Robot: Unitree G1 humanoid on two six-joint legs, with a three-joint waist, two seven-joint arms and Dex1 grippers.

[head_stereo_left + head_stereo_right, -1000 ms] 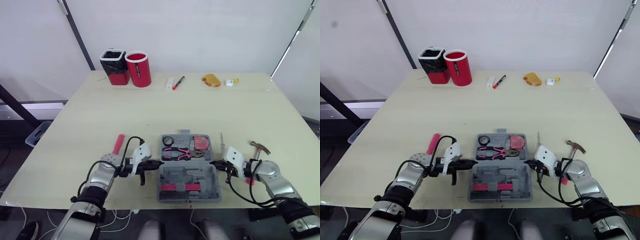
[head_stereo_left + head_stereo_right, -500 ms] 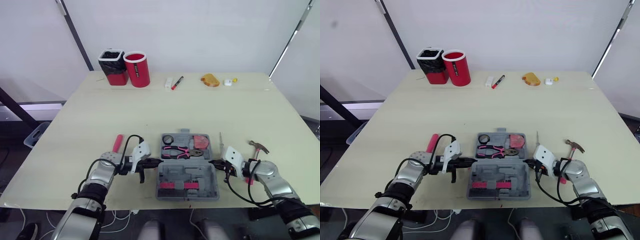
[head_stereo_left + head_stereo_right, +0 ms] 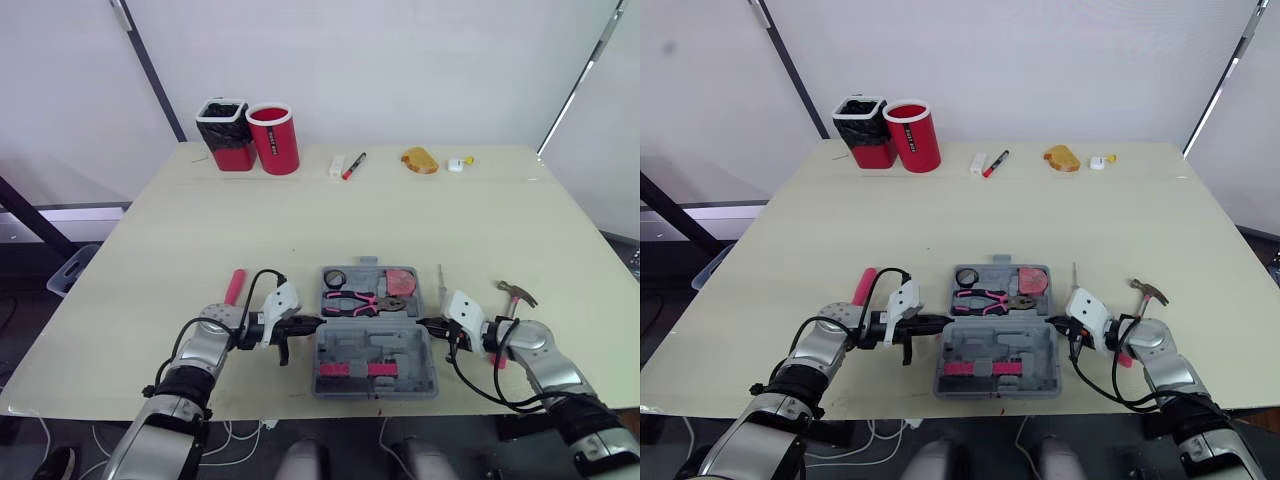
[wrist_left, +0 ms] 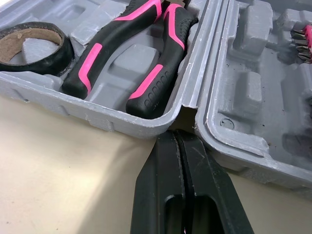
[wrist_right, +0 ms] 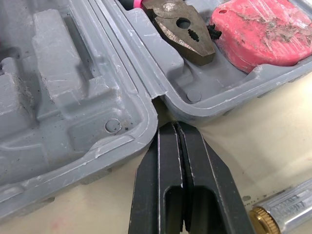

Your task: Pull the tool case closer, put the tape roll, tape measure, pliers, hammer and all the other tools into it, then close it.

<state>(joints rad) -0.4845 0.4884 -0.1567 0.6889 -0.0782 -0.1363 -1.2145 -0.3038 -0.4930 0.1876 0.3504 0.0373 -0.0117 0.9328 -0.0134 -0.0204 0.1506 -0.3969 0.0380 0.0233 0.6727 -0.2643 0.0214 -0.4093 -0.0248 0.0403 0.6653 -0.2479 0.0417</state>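
Observation:
The grey tool case (image 3: 375,352) lies open near the table's front edge. Its far half holds the black tape roll (image 3: 335,279), the pink-and-black pliers (image 3: 350,303) and the red tape measure (image 3: 403,283). My left gripper (image 3: 316,322) is shut, its tip against the hinge notch on the case's left side (image 4: 175,134). My right gripper (image 3: 424,323) is shut too, touching the hinge notch on the right side (image 5: 174,126). The hammer (image 3: 518,292) lies on the table right of the case, partly behind my right arm.
A thin metal tool (image 3: 441,280) lies between the case and the hammer, and a pink-handled tool (image 3: 235,287) lies left of the case. At the table's far side stand a black-and-red bin (image 3: 227,133), a red cup (image 3: 275,140), a marker (image 3: 356,165) and small items (image 3: 421,160).
The whole picture has shifted slightly. Both grippers stay shut at the case's hinge, and the case and tools keep their places.

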